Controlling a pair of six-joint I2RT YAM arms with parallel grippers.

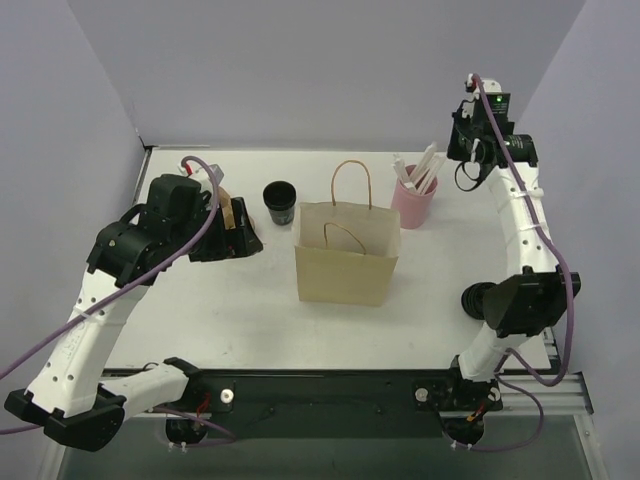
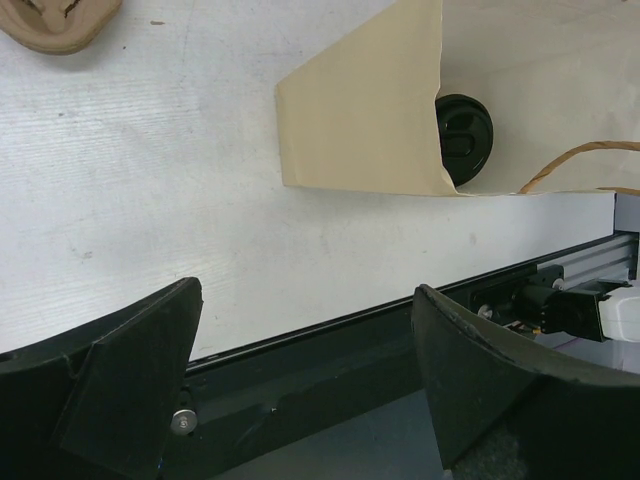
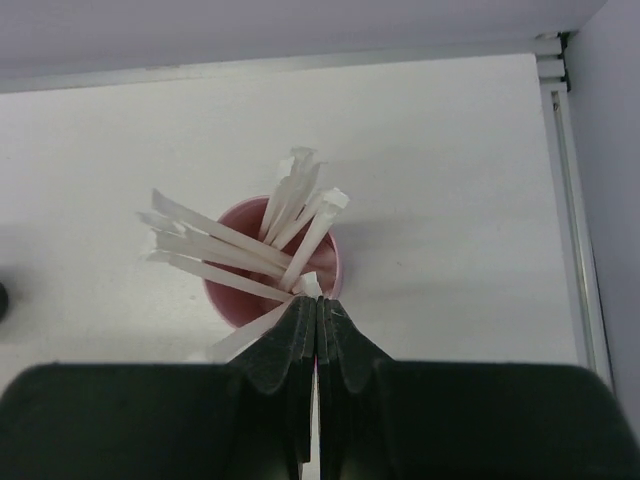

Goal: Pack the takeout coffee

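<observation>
An open black cup (image 1: 281,203) stands behind and left of the upright brown paper bag (image 1: 347,262). In the left wrist view a black-lidded cup (image 2: 465,135) shows inside the bag (image 2: 365,110). A pink cup (image 1: 413,203) holds several paper-wrapped straws (image 1: 428,168). My left gripper (image 1: 240,236) hovers left of the open black cup, jaws wide open and empty (image 2: 305,300). My right gripper (image 1: 466,148) is raised right of and above the pink cup (image 3: 225,300), shut (image 3: 317,305) on one white wrapped straw (image 3: 311,284).
A tan moulded cup carrier (image 1: 231,212) lies by the left gripper; it shows at the top left of the left wrist view (image 2: 55,22). The table's near edge rail (image 2: 350,350) runs below the bag. Walls close the back and sides.
</observation>
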